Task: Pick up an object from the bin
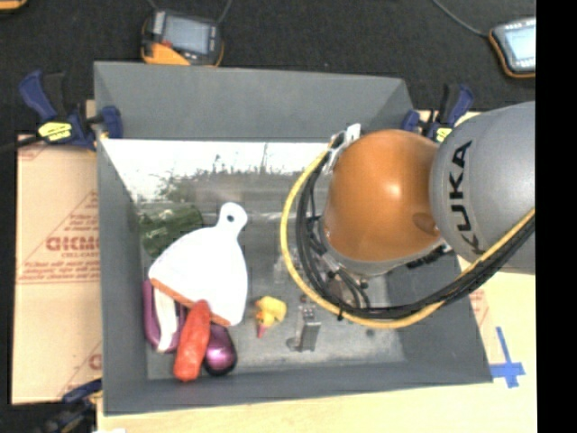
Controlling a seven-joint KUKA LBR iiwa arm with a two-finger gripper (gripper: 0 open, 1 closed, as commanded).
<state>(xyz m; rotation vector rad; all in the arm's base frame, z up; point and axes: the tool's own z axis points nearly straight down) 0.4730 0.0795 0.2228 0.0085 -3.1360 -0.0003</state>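
A small yellow toy (269,311) was seen on the floor of the bin (243,106), just left of the gripper (306,333), near it but apart from it. The toy was lumpy and rounded, bright yellow, with a small reddish bit at its lower left edge. Its exact kind could not be made out.

Further left, a heap was seen by the left wall: a white paddle-shaped board (207,269) with a rounded handle, an orange carrot (190,343), a purple ball (220,353) and a purple-and-white piece (159,318) partly covered by the board. A dark green thing (168,224) was seen above the heap, its shape unclear.

Much of the gripper was hidden by the orange cover (379,197) and the cables (297,242), so whether it was released or clenched could not be told.
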